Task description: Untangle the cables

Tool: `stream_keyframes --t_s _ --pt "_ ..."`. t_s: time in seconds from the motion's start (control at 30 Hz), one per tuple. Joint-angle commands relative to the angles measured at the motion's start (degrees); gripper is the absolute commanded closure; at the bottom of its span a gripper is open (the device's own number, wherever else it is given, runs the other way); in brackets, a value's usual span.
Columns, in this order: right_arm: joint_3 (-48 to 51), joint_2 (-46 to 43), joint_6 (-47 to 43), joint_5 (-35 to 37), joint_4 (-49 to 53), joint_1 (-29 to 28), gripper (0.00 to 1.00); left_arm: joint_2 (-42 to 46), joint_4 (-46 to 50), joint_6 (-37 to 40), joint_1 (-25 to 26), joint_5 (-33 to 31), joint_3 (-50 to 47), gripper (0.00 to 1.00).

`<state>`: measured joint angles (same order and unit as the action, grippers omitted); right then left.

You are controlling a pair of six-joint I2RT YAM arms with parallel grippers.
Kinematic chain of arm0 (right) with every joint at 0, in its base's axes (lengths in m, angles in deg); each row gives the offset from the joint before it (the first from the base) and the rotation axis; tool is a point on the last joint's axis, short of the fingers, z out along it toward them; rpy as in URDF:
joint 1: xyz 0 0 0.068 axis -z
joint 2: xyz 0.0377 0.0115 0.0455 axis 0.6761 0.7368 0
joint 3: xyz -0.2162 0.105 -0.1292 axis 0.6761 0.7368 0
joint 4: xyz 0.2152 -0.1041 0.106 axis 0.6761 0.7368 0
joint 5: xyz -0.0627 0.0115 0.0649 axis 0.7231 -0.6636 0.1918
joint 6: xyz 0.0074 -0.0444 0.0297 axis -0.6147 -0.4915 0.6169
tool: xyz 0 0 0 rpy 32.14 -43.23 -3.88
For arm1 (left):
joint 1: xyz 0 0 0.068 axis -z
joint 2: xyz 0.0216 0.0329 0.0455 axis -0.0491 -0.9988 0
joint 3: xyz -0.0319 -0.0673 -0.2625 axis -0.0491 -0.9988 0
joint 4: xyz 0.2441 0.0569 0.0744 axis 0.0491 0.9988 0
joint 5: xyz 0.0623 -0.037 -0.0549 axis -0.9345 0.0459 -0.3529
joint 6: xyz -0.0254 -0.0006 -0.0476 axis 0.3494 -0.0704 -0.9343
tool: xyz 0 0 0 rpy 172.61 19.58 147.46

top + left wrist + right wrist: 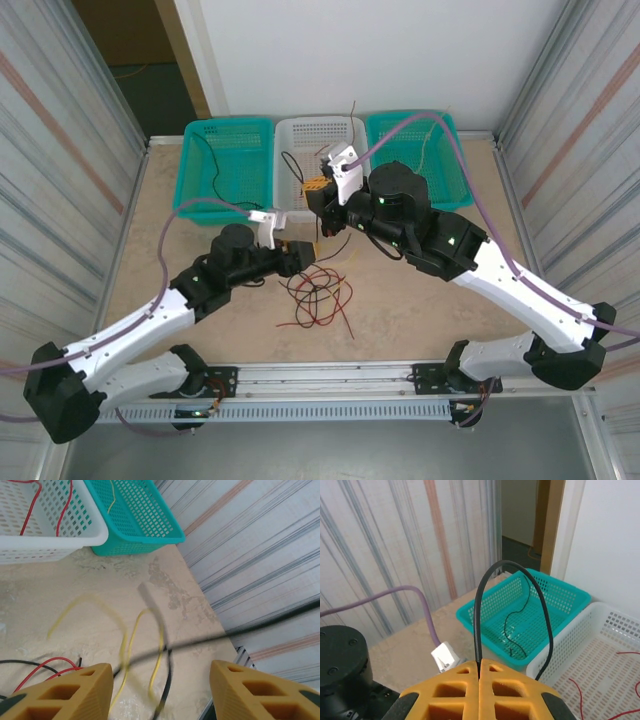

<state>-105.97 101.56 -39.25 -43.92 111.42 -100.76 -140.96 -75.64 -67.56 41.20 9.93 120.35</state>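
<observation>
The right gripper (480,669) is pinching shut on a black cable (479,610), which is arching above its fingertips as a light, springy loop, so a hold near a free end is seeming best. The left gripper (161,667) is standing open with a yellow cable (125,640) lying on the table below its fingers. The red-and-black tangle (318,295) is lying just beside it, and bare table is stretching ahead up to the white basket (95,535).

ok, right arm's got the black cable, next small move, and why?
Probably carry it toward the teal basket: the right gripper is shut on the black cable, that basket holds another black cable, and the left gripper is open, gripping nothing.
</observation>
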Motion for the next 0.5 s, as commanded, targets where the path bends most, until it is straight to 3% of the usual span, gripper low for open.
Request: stream_keyframes --t_s 0.0,0.3,0.47 --pt "-1.34 -2.77 2.06 -1.96 -3.33 0.24 0.95 -2.04 -0.3 0.18 0.23 -1.52 -1.31 0.5" --pt "0.49 -6.68 6.54 -6.66 -4.88 4.98 0.94 -2.96 3.17 -1.46 0.18 -6.59 -2.41 0.63" --pt "1.93 -6.88 8.81 -7.58 -4.88 6.98 0.94 0.92 2.67 -1.93 0.2 -5.87 -3.91 0.5"
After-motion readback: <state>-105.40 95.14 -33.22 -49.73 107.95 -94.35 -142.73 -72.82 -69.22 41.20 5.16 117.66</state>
